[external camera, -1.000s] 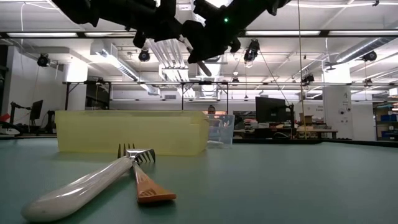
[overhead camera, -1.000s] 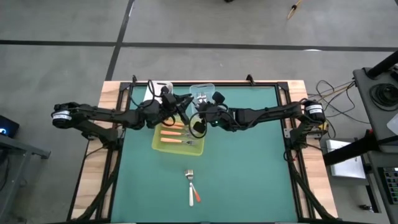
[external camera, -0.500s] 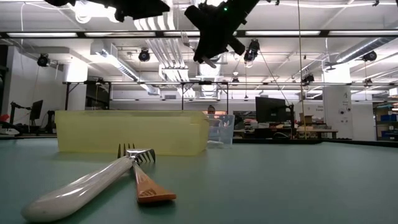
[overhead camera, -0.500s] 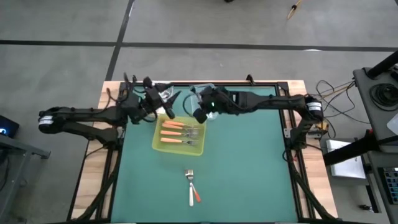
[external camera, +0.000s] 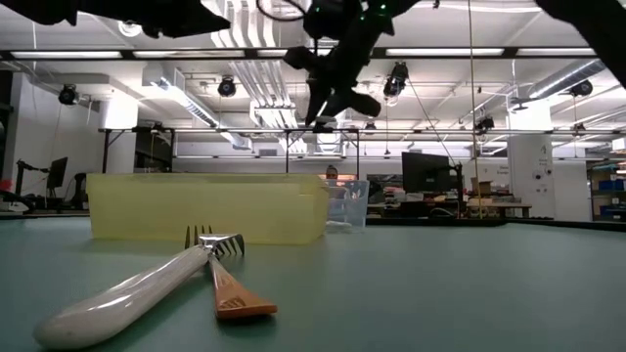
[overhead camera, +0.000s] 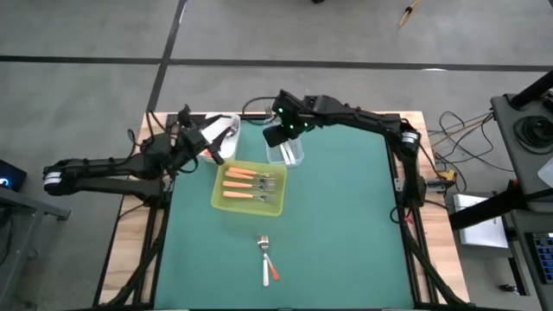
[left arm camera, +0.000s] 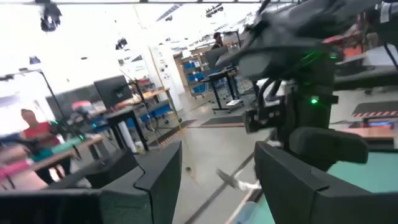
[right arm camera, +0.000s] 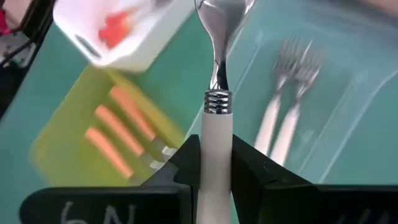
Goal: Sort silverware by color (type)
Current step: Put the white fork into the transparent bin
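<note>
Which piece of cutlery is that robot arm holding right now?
Look at the clear tub at the table's far edge, beside the yellow tray. Above it the right gripper clamps a white-handled fork; the two white-handled pieces in the tub are forks.

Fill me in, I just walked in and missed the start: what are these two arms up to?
They are sorting cutlery by handle colour. The right gripper is shut on a white-handled fork and holds it above the clear tub, where two white-handled forks already lie. The left gripper hangs open over the white tub. Three orange-handled forks lie in the yellow tray. A white-handled fork and an orange-handled one still wait on the table.
</note>
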Controlling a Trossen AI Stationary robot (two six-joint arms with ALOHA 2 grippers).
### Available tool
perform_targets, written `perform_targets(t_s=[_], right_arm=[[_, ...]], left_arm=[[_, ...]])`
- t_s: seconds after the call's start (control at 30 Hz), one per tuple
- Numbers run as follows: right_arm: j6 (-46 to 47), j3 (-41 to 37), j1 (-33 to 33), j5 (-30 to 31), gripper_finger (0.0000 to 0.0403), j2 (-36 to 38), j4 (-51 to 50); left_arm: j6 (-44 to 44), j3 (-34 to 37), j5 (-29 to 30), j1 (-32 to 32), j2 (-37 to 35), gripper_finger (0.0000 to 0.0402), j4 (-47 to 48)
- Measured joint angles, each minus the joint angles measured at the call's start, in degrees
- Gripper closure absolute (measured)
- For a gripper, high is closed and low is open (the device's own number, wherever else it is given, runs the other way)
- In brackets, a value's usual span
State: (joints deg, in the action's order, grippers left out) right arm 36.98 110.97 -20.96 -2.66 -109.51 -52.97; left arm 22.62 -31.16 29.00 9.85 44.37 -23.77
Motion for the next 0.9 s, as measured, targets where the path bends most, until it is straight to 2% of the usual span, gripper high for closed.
perform_targets(t_s=[0.07,0.2,0.37,0.53,0.67,0.9], right_arm=[[3.01,3.05,-1.24,-4.81,0.0355,-2.54,-2.91],[8.63,8.02,-3.1,-10.39,0.0354,-7.7,-9.29],[13.15,13.21,-4.09,-10.89,0.0353,-12.48,-16.94],[17.65,15.76,-5.5,-13.11,0.0353,-15.81,-19.17],[19.03,16.25,-7.3,-14.94,0.0353,-16.31,-19.19],[18.7,16.02,-10.44,-14.05,0.0352,-16.35,-21.07]], left_arm=[[0.93,0.35,1.76,0.01,-0.91,0.0216,0.0],[2.34,1.29,4.23,0.05,-1.48,0.0216,0.45],[6.03,2.83,5.92,0.27,-1.56,0.0216,-1.09],[6.88,3.22,8.01,0.95,-2.16,0.0216,-1.16],[6.67,3.13,8.05,0.94,-2.45,0.0216,-0.39],[6.46,3.13,8.05,0.94,-3.04,0.0216,0.24]])
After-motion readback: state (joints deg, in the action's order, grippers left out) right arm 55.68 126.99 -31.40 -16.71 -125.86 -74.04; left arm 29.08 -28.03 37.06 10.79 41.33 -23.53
